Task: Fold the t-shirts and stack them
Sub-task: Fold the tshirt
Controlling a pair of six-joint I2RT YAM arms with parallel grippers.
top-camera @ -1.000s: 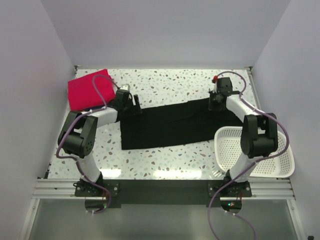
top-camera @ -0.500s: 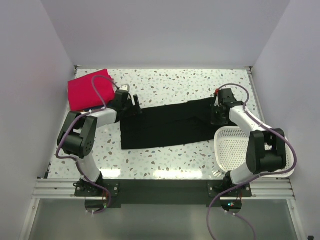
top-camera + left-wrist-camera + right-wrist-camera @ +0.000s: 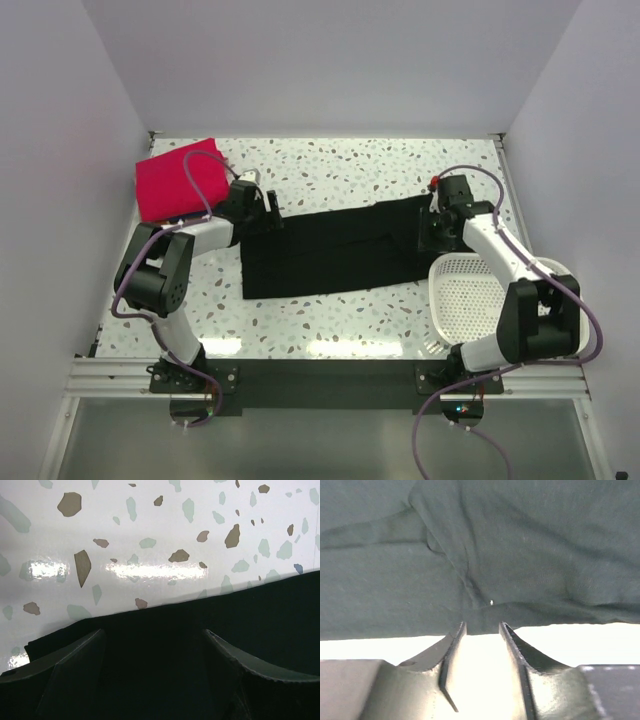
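A black t-shirt (image 3: 330,250) lies flat on the speckled table as a long folded band. My left gripper (image 3: 268,212) hovers low over its left end, open, and its fingers straddle the dark cloth (image 3: 260,605) without pinching it; in the left wrist view the left gripper (image 3: 154,632) shows a wide gap. My right gripper (image 3: 428,228) is at the shirt's right end. In the right wrist view the right gripper (image 3: 482,625) has its jaws apart, with the cloth edge (image 3: 520,545) just past the tips and only bright table between them. A pinkish-red folded t-shirt (image 3: 175,180) sits at the far left.
A white mesh basket (image 3: 470,295) stands at the near right, right beside my right arm. The enclosure walls close in the table on the left, back and right.
My right gripper has moved toward the near side along the shirt's right end and its jaws have opened, letting go of the cloth. The left arm has not moved.
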